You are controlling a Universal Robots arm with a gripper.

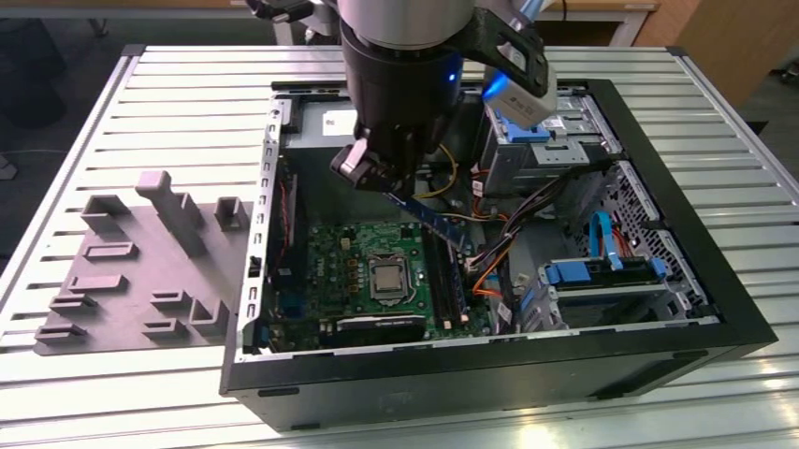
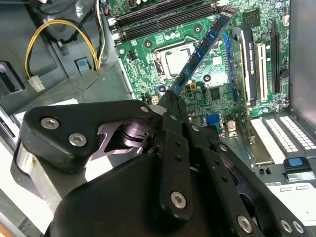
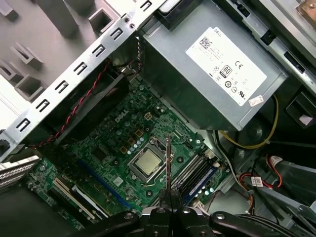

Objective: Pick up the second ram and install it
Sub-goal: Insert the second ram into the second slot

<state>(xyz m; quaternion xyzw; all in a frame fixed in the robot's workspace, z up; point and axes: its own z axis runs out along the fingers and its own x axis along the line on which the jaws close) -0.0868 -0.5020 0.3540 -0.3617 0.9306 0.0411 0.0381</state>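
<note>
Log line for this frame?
end effector: shut on second ram | position: tilted over motherboard | seated: no

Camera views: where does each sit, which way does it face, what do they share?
Exterior view: off the arm, looking down into the open computer case; the arm and gripper show, shut on the memory stick.
Second wrist view: on the wrist, looking past the gripper's linkage along the stick to the motherboard.
First wrist view: on the wrist, facing the motherboard and power supply, stick edge-on.
All three share stick and motherboard.
</note>
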